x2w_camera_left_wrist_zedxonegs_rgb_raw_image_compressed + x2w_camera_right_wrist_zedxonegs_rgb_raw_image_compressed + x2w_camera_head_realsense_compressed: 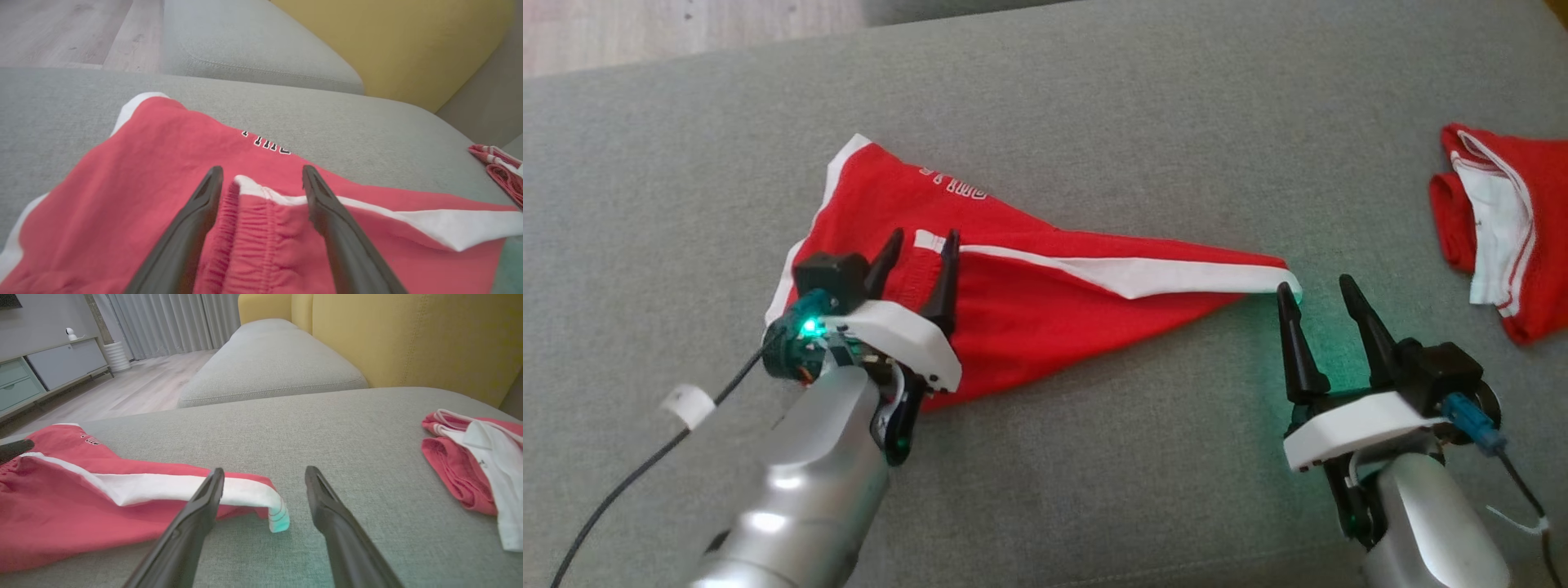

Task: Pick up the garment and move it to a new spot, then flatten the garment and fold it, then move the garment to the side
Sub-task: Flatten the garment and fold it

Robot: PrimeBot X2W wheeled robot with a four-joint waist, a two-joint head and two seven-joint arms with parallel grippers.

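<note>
The garment [1013, 278] is a pair of red shorts with white trim and white lettering, lying spread on the grey sofa seat and drawn out to a point on the right. My left gripper [921, 245] hovers open over its elastic waistband [253, 232], one finger on either side of a white trim corner. My right gripper [1315, 287] is open just right of the garment's pointed white tip [278, 514]; the tip lies loose between and ahead of its fingers [204, 506], not held.
A second red and white garment [1494, 229] lies folded at the far right of the seat [1094, 98]. Behind it rises a yellow backrest [408, 335]. Another grey cushion [269, 363] adjoins the seat, with wooden floor [135, 388] beyond. A black cable [645, 474] trails from my left wrist.
</note>
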